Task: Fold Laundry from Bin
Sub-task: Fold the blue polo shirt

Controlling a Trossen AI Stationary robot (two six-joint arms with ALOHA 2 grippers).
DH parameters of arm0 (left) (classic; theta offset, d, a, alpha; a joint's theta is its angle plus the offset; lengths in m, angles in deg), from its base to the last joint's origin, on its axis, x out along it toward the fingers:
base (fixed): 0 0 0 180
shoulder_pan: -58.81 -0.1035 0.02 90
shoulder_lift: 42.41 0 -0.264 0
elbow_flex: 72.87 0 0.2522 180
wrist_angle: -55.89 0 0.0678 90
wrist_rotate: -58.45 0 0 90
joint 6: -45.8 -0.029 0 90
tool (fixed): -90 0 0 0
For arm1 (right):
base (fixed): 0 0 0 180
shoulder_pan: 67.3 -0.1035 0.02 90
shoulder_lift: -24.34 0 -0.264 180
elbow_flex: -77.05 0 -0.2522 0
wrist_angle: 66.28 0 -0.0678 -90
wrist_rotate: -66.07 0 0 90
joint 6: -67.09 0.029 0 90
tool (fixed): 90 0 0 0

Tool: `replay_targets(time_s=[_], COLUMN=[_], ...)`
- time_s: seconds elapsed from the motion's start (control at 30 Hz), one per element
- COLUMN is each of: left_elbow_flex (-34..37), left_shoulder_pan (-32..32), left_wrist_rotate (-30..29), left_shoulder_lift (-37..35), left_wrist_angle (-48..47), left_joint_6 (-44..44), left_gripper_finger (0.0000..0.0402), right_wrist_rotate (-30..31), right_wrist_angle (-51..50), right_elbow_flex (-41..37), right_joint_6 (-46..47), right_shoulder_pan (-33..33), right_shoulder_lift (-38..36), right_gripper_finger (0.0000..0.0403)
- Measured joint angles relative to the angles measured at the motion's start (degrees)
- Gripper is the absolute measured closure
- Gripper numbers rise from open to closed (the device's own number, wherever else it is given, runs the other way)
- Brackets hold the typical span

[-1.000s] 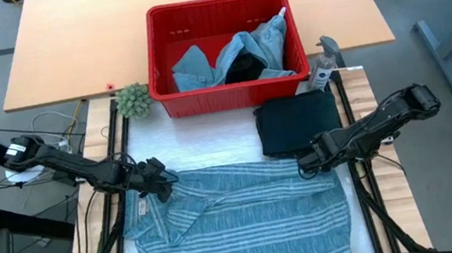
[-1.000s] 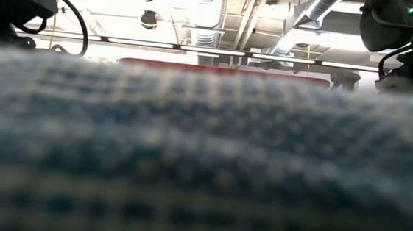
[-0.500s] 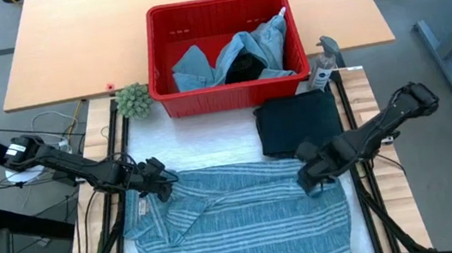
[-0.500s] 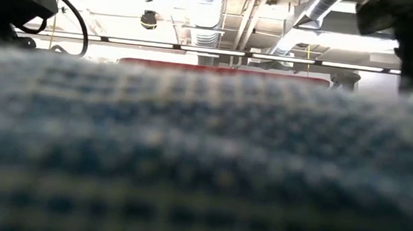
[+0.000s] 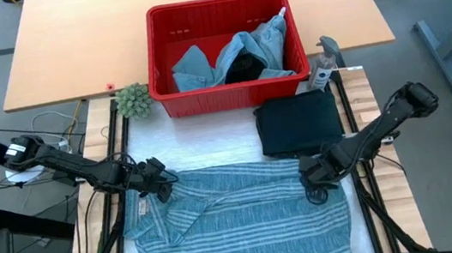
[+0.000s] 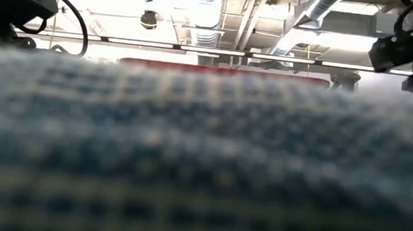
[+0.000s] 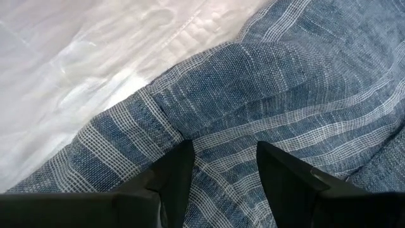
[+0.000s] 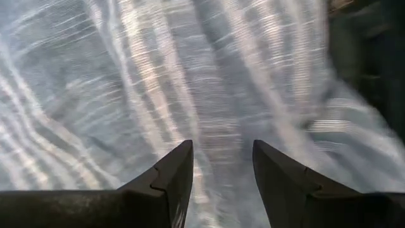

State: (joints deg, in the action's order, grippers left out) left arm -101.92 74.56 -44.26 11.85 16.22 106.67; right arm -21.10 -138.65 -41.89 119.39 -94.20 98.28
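Note:
A blue-grey striped cloth point(image 5: 237, 216) lies spread over the table's near half and fills the low view point(image 6: 203, 159). My left gripper point(image 5: 162, 186) stands open at the cloth's far left corner, slanting down, its fingertips on either side of a low ridge of the cloth point(image 7: 221, 126). My right gripper point(image 5: 314, 176) hangs open over the cloth's far right part point(image 8: 209, 88), pointing down. A folded black garment point(image 5: 299, 123) lies flat beyond the cloth. The red bin point(image 5: 226, 92) behind it holds light blue denim point(image 5: 197, 65) and a dark piece point(image 5: 240, 64). My left gripper has its two fingertips point(image 7: 177, 171) down at the striped cloth near its far left edge point(image 7: 152, 107), slanting down from the table's left. Whether they touch the cloth I cannot tell. The cloth forms a low ridge between them.
A small green plant point(image 5: 132, 101) stands left of the bin. A spray bottle stands right of the bin. White padding point(image 5: 201, 138) shows bare between bin and cloth. Black rails point(image 5: 116, 148) run along both sides.
My right gripper has gone a little toward the table's near edge, from the cloth's far right corner to a spot over the cloth, and has rolled about its wrist. The striped cloth lies as before.

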Motion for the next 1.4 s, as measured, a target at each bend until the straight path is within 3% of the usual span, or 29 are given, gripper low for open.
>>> replay_targets(time_s=[0.3,0.4,0.53,0.57,0.87,0.97,1.17,1.4], left_elbow_flex=[0.0,0.0,0.0,0.0,0.0,0.0,0.0,0.0], left_shoulder_pan=[0.0,0.0,0.0,0.0,0.0,0.0,0.0,0.0], left_wrist_rotate=[-0.1,-0.1,-0.2,-0.2,-0.2,-0.2,-0.2,-0.2], left_shoulder_lift=[0.0,0.0,0.0,0.0,0.0,0.0,0.1,0.1], left_wrist_angle=[0.0,0.0,0.0,0.0,0.0,0.0,0.0,0.0], left_joint_6=[0.3,0.5,0.7,0.7,1.1,1.1,0.9,0.9], left_gripper_finger=[0.023,0.023,0.023,0.023,0.023,0.023,0.023,0.023], right_wrist_rotate=[-3.7,-4.9,-5.9,-5.9,-4.4,-3.1,-2.9,-2.7], right_wrist_angle=[0.4,0.3,0.4,0.3,1.6,1.2,-0.7,0.4], right_elbow_flex=[-4.4,-3.9,-1.9,-1.3,2.7,2.7,-0.3,-1.0], right_joint_6=[0.2,0.3,0.1,0.1,4.9,7.2,15.6,15.8], right_shoulder_pan=[0.5,0.2,-1.1,-1.5,-7.6,-10.3,-13.9,-14.5], right_shoulder_lift=[0.0,0.0,0.0,0.0,0.0,0.4,0.4,0.4], right_gripper_finger=[0.0225,0.0271,0.0373,0.0383,0.0382,0.0363,0.028,0.0201])
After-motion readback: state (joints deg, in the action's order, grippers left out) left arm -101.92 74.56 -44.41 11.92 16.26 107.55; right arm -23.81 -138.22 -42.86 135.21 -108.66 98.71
